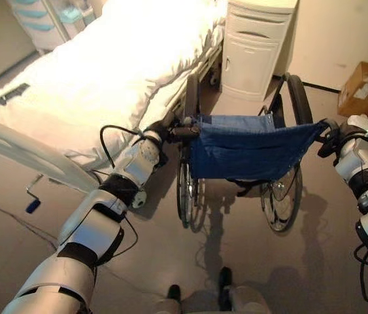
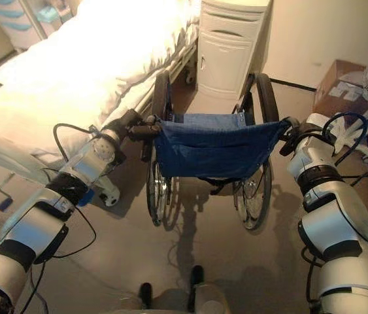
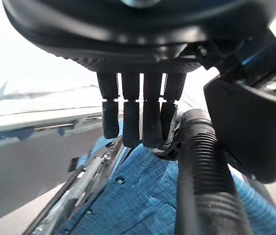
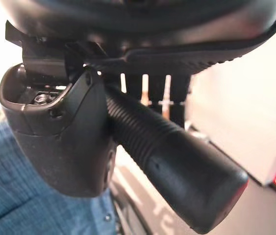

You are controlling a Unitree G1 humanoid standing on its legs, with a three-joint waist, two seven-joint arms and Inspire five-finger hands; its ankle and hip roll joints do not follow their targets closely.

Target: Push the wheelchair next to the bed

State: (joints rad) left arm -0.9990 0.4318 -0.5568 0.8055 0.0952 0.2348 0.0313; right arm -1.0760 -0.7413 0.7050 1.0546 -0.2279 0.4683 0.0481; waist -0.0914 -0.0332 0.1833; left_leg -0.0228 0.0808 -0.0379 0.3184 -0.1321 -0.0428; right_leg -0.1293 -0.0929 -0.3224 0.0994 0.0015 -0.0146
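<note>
Wheelchair (image 1: 246, 154) sat mid-frame just beside the bed (image 1: 99, 72), left hand (image 1: 159, 133) and right hand (image 1: 331, 134) each curled round a push handle; likely risk was the left wheel snagging the bed frame, or hitting the white cabinet (image 1: 255, 46) ahead.

**Hidden and cut off**

Wheelchair (image 1: 249, 154) seat hidden behind its blue backrest; front wheels out of sight. Bed (image 1: 99, 72) cut by top and left edges. Cardboard box (image 1: 365, 88) clipped at right edge. White cabinet (image 1: 257, 46) top cut off. Right hand fingertips hidden behind the push handle.
</note>
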